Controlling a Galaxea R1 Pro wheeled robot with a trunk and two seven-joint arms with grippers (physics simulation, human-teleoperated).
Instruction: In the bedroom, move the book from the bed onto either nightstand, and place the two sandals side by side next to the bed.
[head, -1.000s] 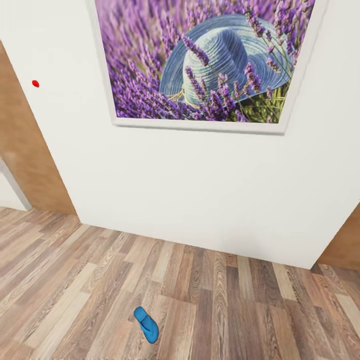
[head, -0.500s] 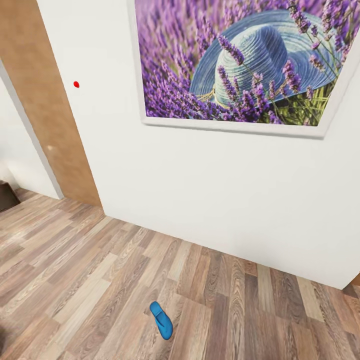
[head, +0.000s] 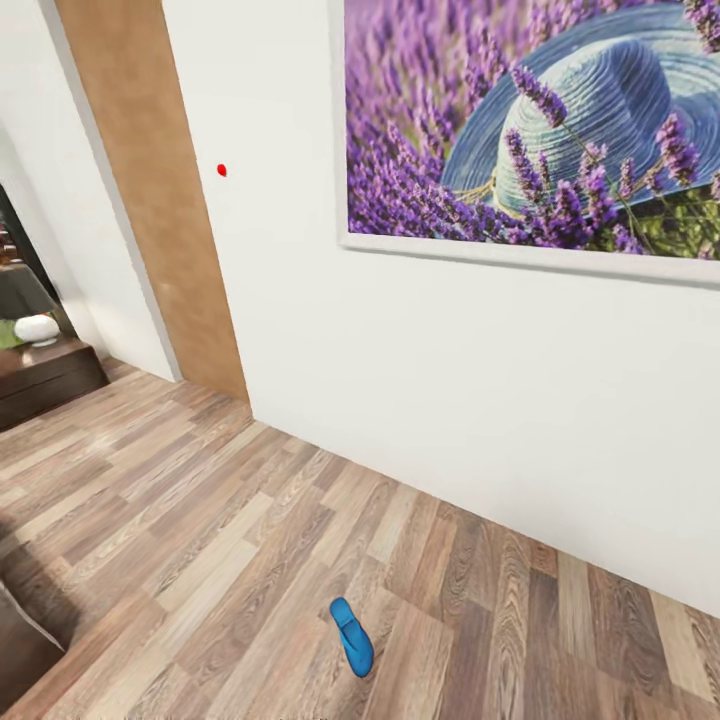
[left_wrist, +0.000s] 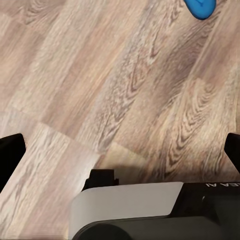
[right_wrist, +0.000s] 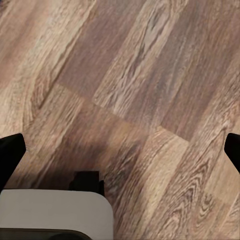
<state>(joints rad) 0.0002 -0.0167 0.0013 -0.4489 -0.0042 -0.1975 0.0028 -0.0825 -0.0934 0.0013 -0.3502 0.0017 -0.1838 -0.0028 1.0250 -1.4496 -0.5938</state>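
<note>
A plain white wall (head: 420, 380) fills most of the head view, with brown wood-plank floor (head: 200, 560) across the lower part. A large framed print of purple lavender and a blue woven hat (head: 540, 130) hangs at the upper right. A tan wooden door panel (head: 160, 190) stands at the upper left; beyond it, at the left edge, a low dark-brown stand (head: 45, 375) carries a small white rounded object (head: 38, 327).

One small bright-blue sandal (head: 352, 636) lies alone on the floor at lower centre, near the wall. Its tip also shows at the top edge of the left wrist view (left_wrist: 200, 7).

The left gripper (left_wrist: 120, 145) and right gripper (right_wrist: 120, 145) both hang over bare planks, fingers spread wide, holding nothing.

Risk, as a judgement: the flat sandal lies low on the floor, so a shallow reach could slide it toward the wall rather than lift it.
</note>
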